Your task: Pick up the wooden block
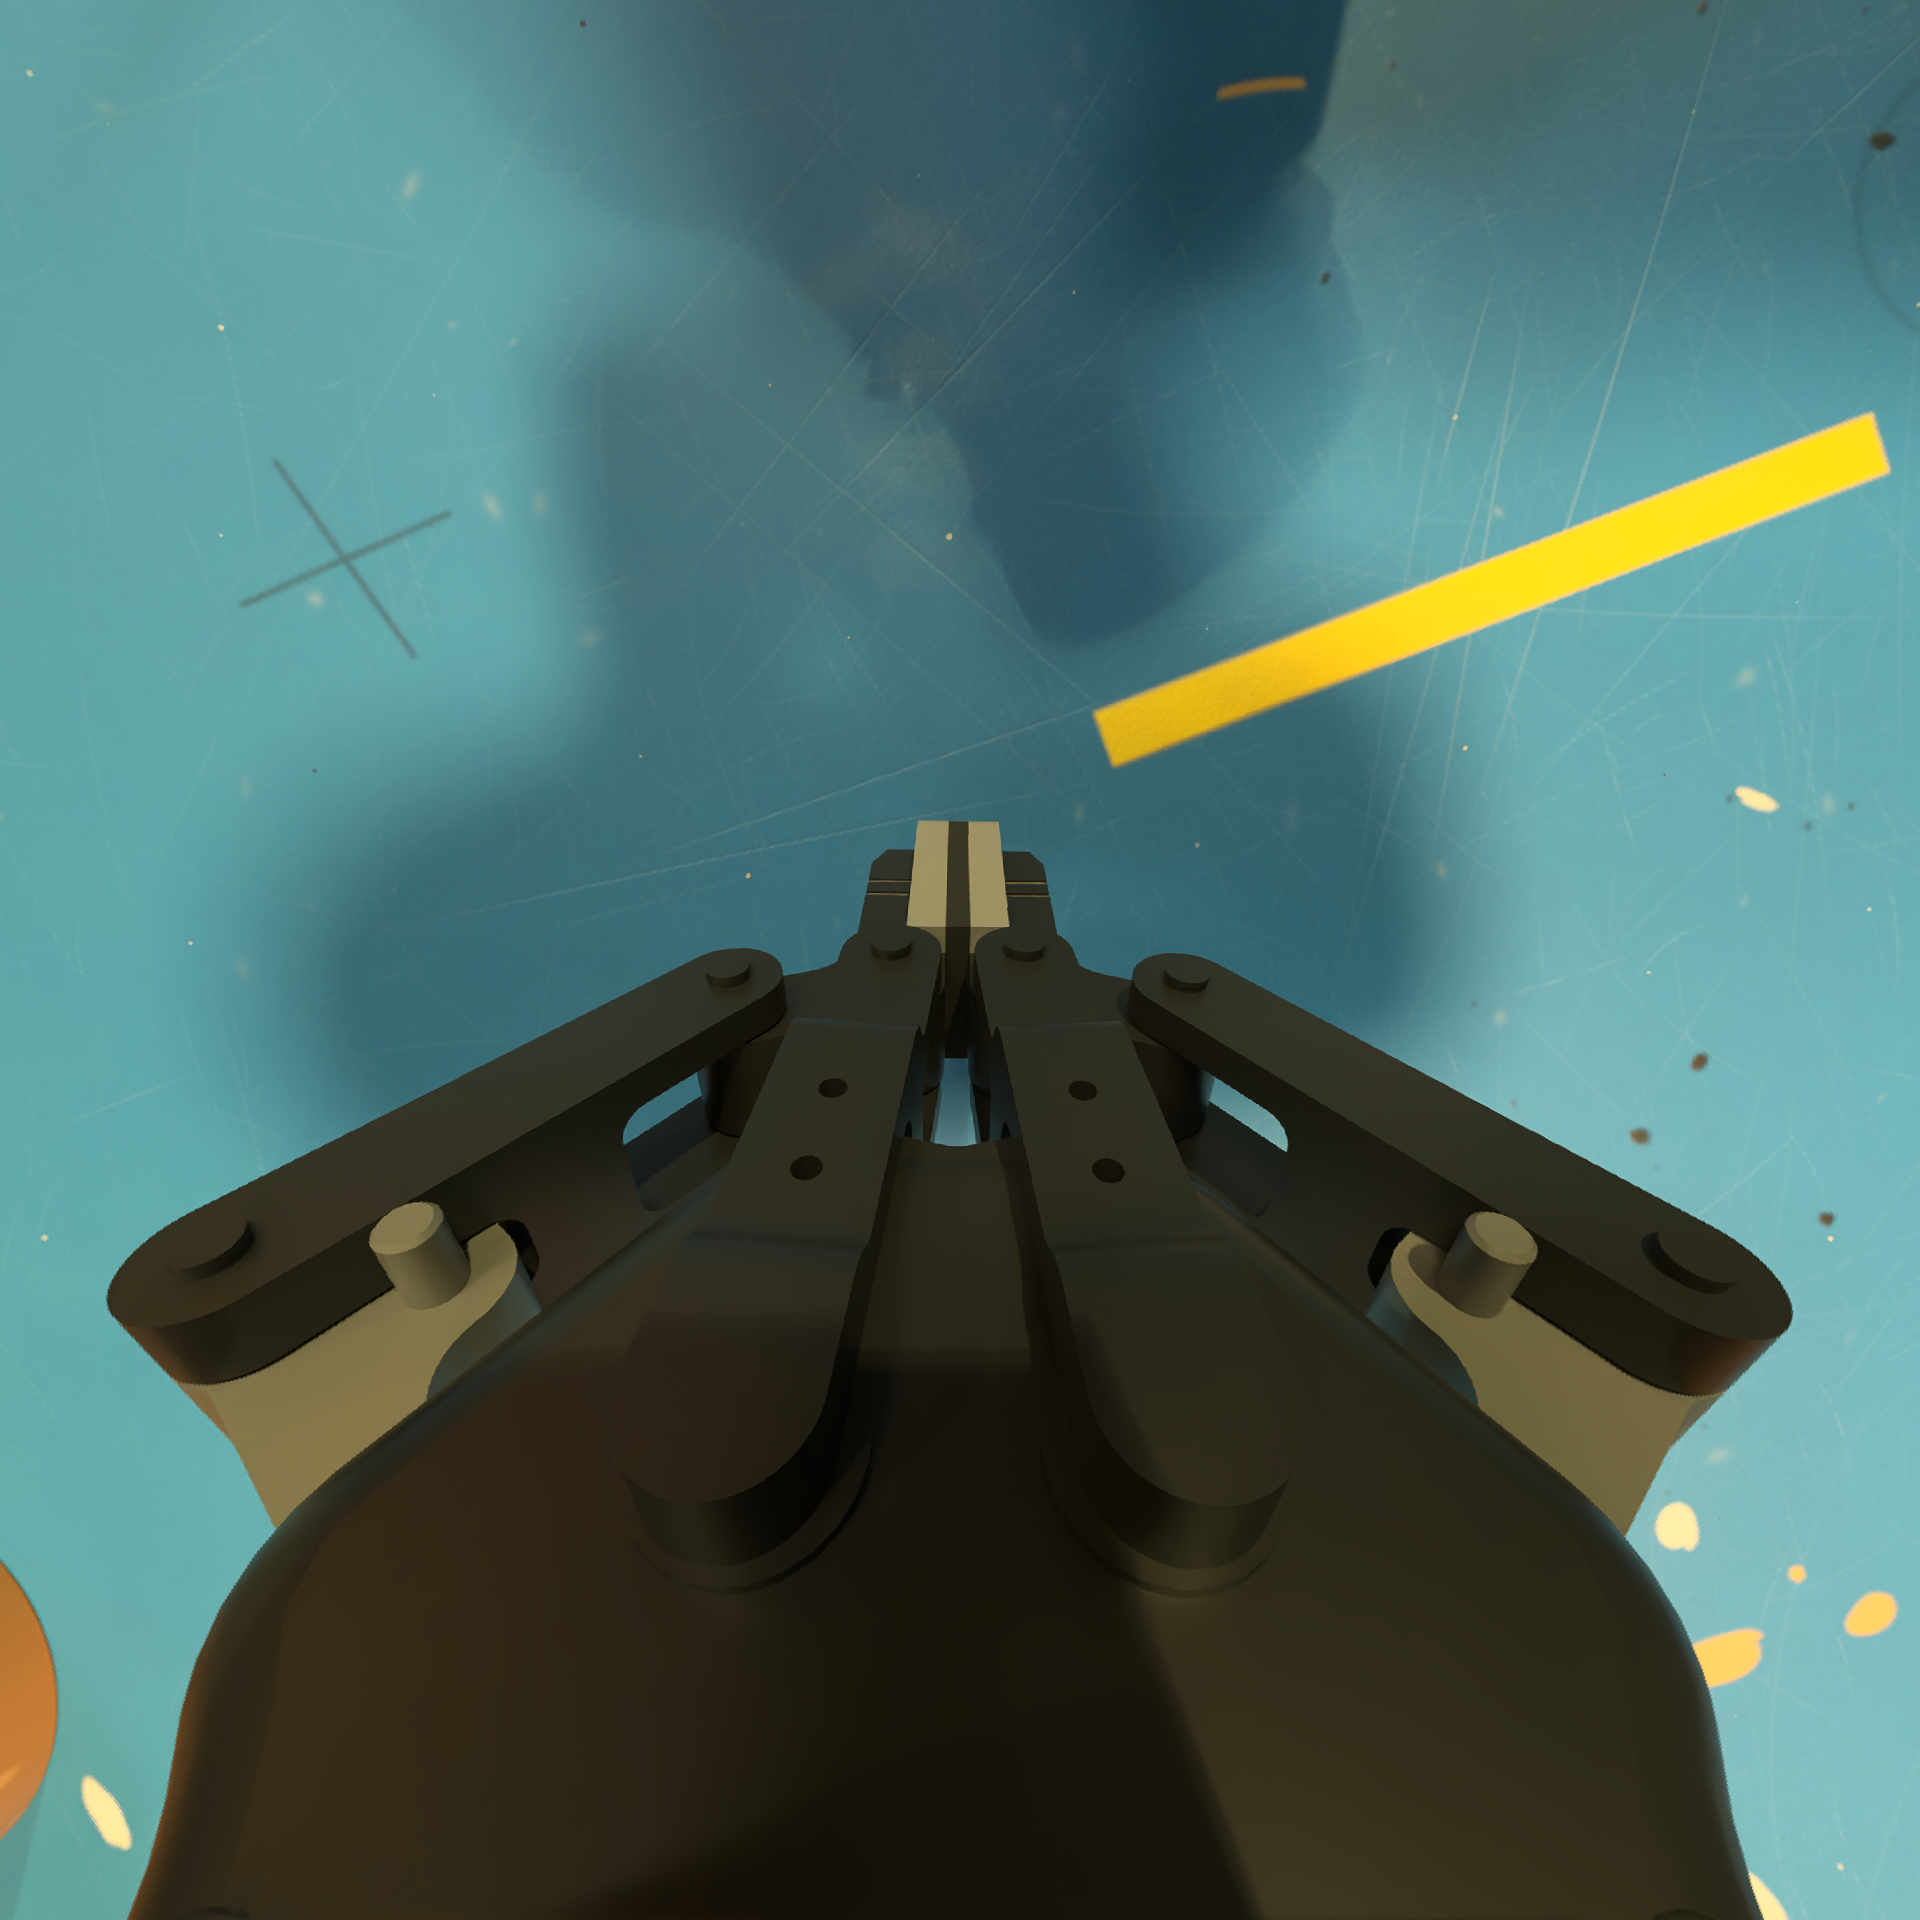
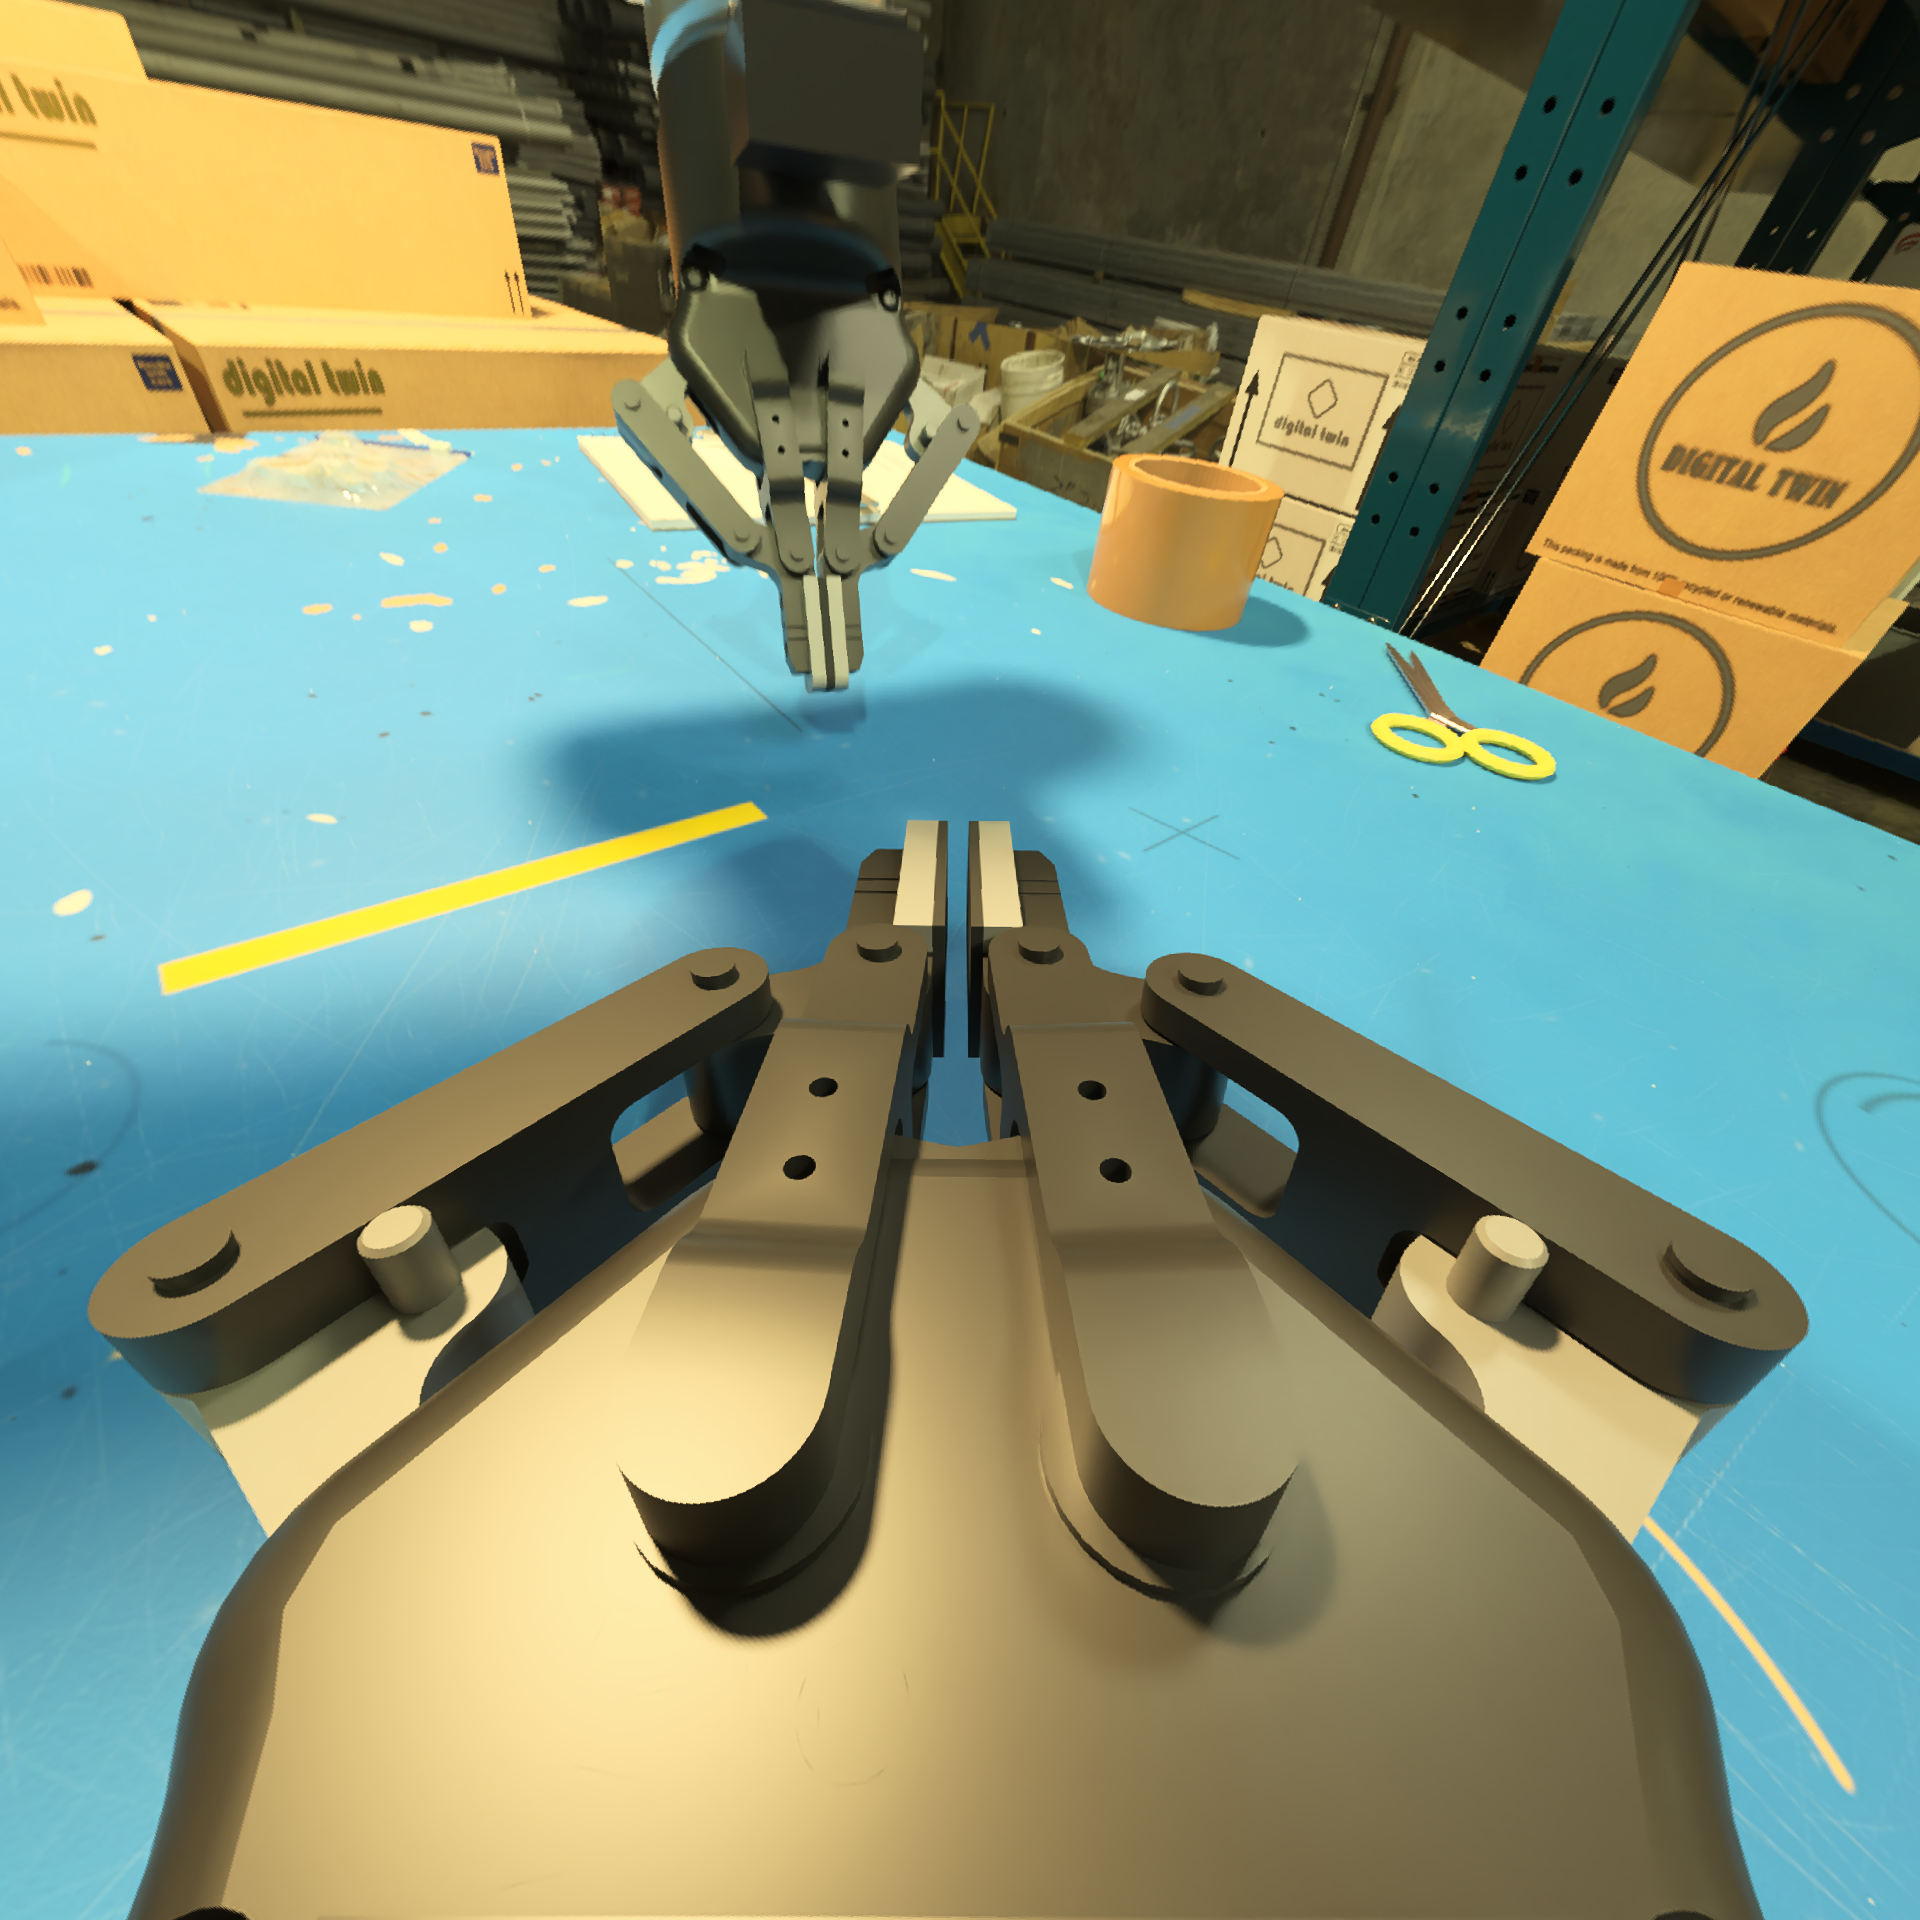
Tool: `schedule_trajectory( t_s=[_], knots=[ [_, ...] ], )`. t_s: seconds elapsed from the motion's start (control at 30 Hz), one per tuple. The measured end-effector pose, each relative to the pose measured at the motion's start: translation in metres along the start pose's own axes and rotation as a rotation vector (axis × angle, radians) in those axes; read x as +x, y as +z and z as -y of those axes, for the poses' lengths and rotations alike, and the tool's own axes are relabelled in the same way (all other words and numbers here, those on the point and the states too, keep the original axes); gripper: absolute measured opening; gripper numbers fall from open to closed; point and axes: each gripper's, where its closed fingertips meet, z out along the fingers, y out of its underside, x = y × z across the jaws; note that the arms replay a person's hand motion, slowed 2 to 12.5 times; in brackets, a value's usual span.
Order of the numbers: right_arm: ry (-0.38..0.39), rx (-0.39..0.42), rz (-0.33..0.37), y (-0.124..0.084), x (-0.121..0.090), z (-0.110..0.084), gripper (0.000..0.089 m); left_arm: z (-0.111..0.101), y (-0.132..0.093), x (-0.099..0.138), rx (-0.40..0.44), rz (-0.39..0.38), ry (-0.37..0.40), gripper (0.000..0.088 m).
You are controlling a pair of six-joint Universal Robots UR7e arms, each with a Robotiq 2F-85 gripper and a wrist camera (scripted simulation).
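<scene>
No wooden block shows in either view. My left gripper (image 1: 957, 828) is shut and empty, pointing down a little above the blue table (image 1: 312, 831). It also shows in the right wrist view (image 2: 828, 681), hanging over the table's middle, pads together. My right gripper (image 2: 958, 828) is shut with only a thin slit between its pads, and holds nothing. It sits low over the table (image 2: 1455, 1039), facing the left gripper.
A yellow tape strip (image 1: 1486, 592) lies flat on the table, also seen in the right wrist view (image 2: 457, 899). An orange cylinder (image 2: 1179, 540), yellow-handled scissors (image 2: 1460, 740), a white sheet (image 2: 971, 501) and a plastic bag (image 2: 332, 468) lie farther back. Cardboard boxes (image 2: 1756, 457) stand beyond the edges.
</scene>
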Motion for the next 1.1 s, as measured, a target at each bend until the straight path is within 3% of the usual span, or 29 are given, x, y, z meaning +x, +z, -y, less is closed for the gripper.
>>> schedule_trajectory(
  t_s=[0.23,0.37,0.67,1.1],
  knots=[
    [0.056,0.105,0.032,-0.012,-0.010,0.029,0.0108,0.002,0.002,-0.001,0.021,0.000,-0.002,0.0002],
    [0.075,0.122,0.037,-0.026,-0.012,0.048,0.0156,0.004,0.003,-0.001,0.037,0.003,-0.004,0.0009],
    [0.064,0.036,-0.021,-0.077,-0.004,0.082,0.0333,0.011,0.002,-0.003,0.097,0.005,-0.015,0.0018],
    [0.079,-0.129,-0.206,-0.179,0.034,0.105,0.0368,0.023,-0.001,-0.011,0.186,0.031,-0.035,0.0022]
  ],
)
